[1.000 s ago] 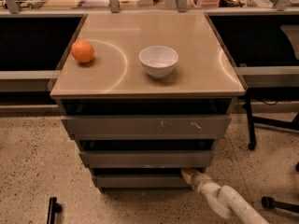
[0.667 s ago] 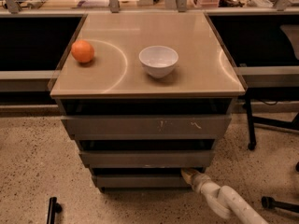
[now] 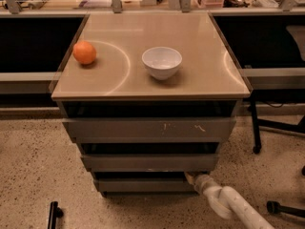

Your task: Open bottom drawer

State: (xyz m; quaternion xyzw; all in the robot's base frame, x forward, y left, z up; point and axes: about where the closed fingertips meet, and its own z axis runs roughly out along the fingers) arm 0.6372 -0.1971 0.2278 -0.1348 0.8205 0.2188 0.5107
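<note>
The cabinet has three grey drawers under a beige top [image 3: 190,37]. The bottom drawer [image 3: 143,185] is the lowest, narrowest grey front, plain and unmarked, standing out a little with a dark gap above it. My gripper [image 3: 190,178] is at the drawer's right end, at its top edge, on a white arm [image 3: 233,206] that comes in from the lower right. Above it are the middle drawer [image 3: 147,162] and the wide top drawer [image 3: 147,128] with pale scratch marks.
An orange [image 3: 84,52] and a white bowl [image 3: 162,62] sit on the cabinet top. Dark desks flank the cabinet. A chair leg and castor [image 3: 256,147] stand at the right, another castor [image 3: 272,206] at the lower right. A black leg with a castor stands on the speckled floor.
</note>
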